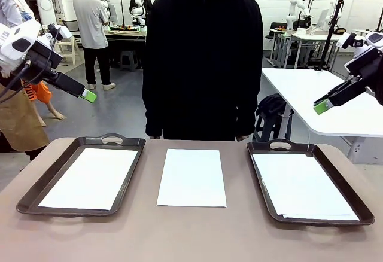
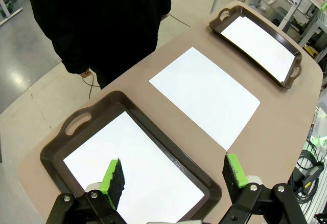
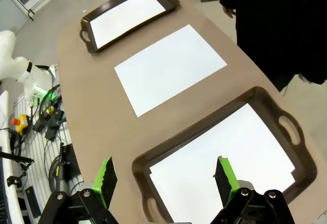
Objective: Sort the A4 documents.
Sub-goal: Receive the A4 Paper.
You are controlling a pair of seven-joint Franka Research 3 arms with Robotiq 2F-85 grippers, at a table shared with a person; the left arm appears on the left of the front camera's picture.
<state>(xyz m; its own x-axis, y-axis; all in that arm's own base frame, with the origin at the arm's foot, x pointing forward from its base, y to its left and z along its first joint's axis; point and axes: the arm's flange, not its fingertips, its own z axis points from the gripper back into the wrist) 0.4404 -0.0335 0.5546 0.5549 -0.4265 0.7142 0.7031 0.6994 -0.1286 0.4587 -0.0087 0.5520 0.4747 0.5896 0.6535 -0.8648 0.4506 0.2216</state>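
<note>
Table: tan tabletop (image 1: 191, 232) with rounded corners, shared with a person at the far side.
Middle sheet: one of the A4 documents (image 1: 192, 177) lies flat on the bare table between the two trays, touching neither.
Left tray: dark brown left tray (image 1: 36, 196) with handles, on the robot's left; a white left-tray sheet (image 1: 90, 178) lies flat on its floor.
Right tray: matching right tray (image 1: 359, 205) on the robot's right; its right-tray sheets (image 1: 302, 187) sit slightly fanned, edges offset at the near corner.
Left gripper: left gripper (image 1: 88, 96) hangs raised above and behind the left tray, fingers spread wide with nothing between them; in the left wrist view its green pads (image 2: 109, 177) stand apart over that tray.
Right gripper: right gripper (image 1: 322, 106) hangs raised off the table's right end, also spread wide and empty; in the right wrist view its pads (image 3: 225, 173) frame the right tray.
Person: person in a dark jacket (image 1: 203, 58) stands against the far edge, behind the middle sheet.
Beyond: white tables, other people and equipment on a grey floor.
</note>
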